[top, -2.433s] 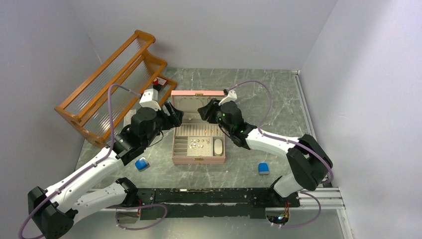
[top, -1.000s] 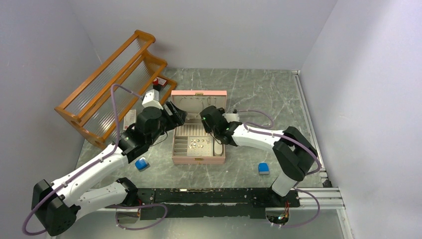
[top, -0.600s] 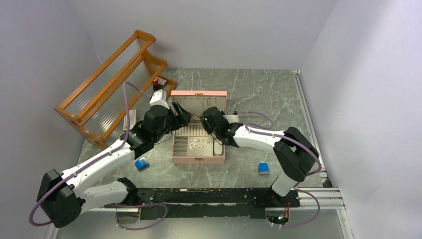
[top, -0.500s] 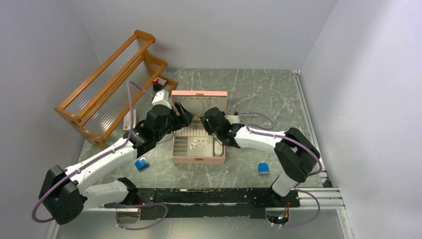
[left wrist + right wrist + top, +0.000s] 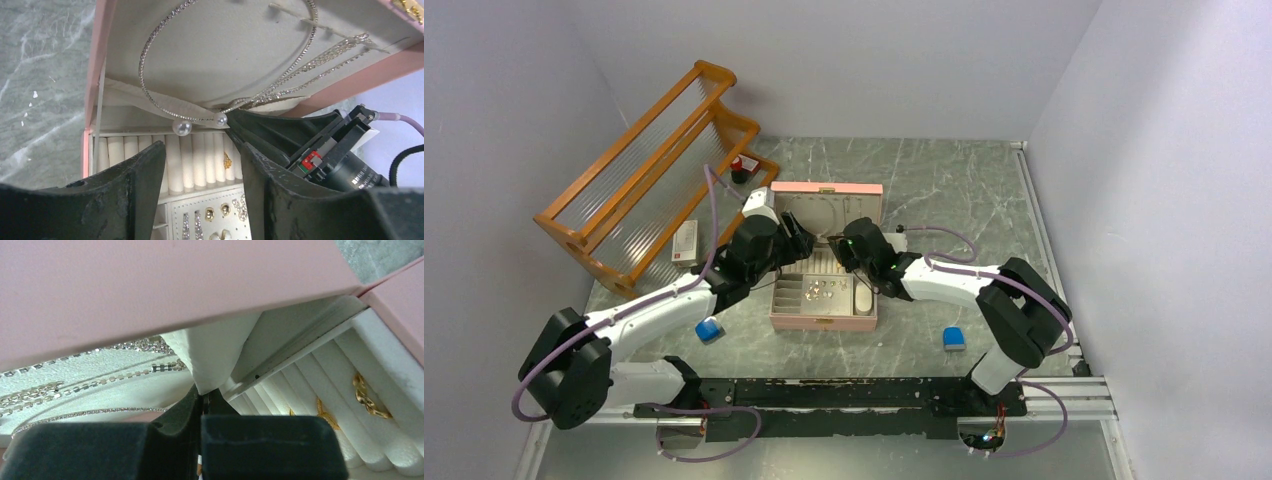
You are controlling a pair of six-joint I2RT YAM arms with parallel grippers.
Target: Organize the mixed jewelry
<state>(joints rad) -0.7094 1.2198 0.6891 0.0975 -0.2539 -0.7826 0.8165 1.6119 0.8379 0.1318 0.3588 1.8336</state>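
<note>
The pink box (image 5: 822,321) stands open, its lid (image 5: 824,189) upright. A thin wire hoop (image 5: 148,54) with pearl ends and sparkly chains (image 5: 320,57) hang inside the lid. Small gold and silver earrings (image 5: 220,212) sit on the dotted pad, and gold rings (image 5: 369,396) are tucked in the white rolls. My right gripper (image 5: 202,399) is shut on the lower edge of the lid's white fabric pocket (image 5: 216,357); its black finger (image 5: 265,131) shows in the left wrist view. My left gripper (image 5: 200,152) hovers open over the ring rolls just below the pearls, holding nothing.
An orange wooden rack (image 5: 652,160) fills the back left. Two small blue blocks (image 5: 709,329) (image 5: 953,338) lie either side of the box's front. A white card (image 5: 686,241) and a small red-topped item (image 5: 742,166) lie near the rack.
My right gripper has closed on the pocket fabric at the lid's base. My left arm has swung right and forward to the lid, its jaws narrowing a little.
</note>
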